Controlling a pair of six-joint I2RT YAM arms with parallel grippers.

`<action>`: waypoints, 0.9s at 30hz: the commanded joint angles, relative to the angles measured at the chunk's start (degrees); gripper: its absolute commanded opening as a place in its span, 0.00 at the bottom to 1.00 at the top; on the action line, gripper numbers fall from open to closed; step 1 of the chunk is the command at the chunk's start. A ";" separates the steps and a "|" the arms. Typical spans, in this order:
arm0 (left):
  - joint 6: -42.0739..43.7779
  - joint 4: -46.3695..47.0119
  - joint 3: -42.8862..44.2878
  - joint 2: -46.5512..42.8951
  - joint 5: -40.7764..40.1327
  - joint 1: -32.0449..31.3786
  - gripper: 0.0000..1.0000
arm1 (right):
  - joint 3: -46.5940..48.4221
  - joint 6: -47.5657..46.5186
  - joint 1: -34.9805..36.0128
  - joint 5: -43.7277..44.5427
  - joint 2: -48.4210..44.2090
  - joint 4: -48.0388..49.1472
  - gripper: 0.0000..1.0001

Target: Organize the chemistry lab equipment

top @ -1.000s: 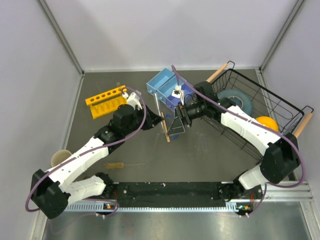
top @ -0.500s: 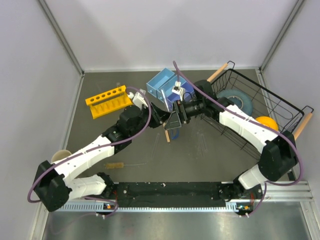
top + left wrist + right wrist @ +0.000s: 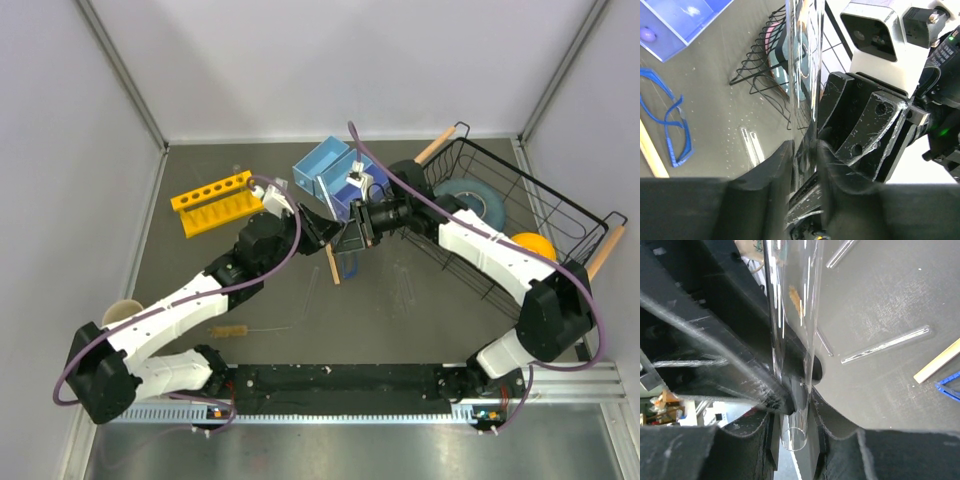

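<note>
Above the table's middle my two grippers meet around one upright clear glass tube (image 3: 804, 75) (image 3: 792, 300). My right gripper (image 3: 797, 405) (image 3: 357, 222) is shut on its lower end. My left gripper (image 3: 805, 150) (image 3: 338, 228) has its fingers close on either side of the same tube; whether they press on it does not show. Blue-framed safety glasses (image 3: 350, 266) (image 3: 675, 125) and a wooden stick (image 3: 331, 258) (image 3: 650, 155) lie on the table below. More glass tubes (image 3: 885, 345) (image 3: 751, 145) lie flat nearby. The bristle brush (image 3: 232, 330) lies near the front left.
A yellow tube rack (image 3: 210, 200) stands at the back left and a blue box (image 3: 330, 172) at the back middle. The black wire basket (image 3: 520, 215) on the right holds a grey-blue plate (image 3: 470, 203) and a yellow bowl (image 3: 535, 245). A paper cup (image 3: 120, 316) sits far left.
My left arm carried the tube right, up to the right gripper. The right gripper's jaws went from wide apart to shut on the tube.
</note>
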 commanded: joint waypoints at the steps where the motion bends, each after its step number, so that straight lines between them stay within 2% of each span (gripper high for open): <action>1: 1.30 2.15 -0.14 -1.89 -0.94 -0.02 0.47 | -0.58 -1.87 -0.23 -0.23 -2.26 1.94 0.11; 5: 2.53 0.04 -0.58 -3.56 -2.61 0.07 0.78 | -1.64 -4.24 -0.14 0.12 -3.49 1.85 0.10; 8: 3.76 -2.77 -0.49 -5.92 -1.83 1.29 0.88 | -2.78 -6.09 -0.23 0.21 -4.80 1.76 0.10; 11: 4.82 -7.78 1.09 -7.16 1.69 4.71 0.89 | -3.66 -8.37 -0.23 0.21 -6.03 1.32 0.10; 12: 4.82 -8.40 1.61 -7.60 7.35 6.03 0.89 | -3.84 -9.16 -0.14 0.12 -6.30 1.15 0.10; 15: 4.65 -10.77 2.58 -8.48 15.28 12.53 0.89 | -4.19 -13.03 0.64 0.21 -7.53 -0.52 0.10; 19: 5.69 -12.53 5.57 -8.22 31.09 20.79 0.90 | -4.71 -18.65 2.67 2.40 -8.85 -3.51 0.10; 23: 9.12 -16.82 10.22 -6.21 38.06 22.65 0.90 | -4.89 -23.12 3.55 2.93 -9.12 -5.53 0.10; 27: 13.16 -21.93 16.19 -3.56 41.41 22.65 0.90 | -4.45 -26.04 4.51 3.37 -9.20 -7.38 0.10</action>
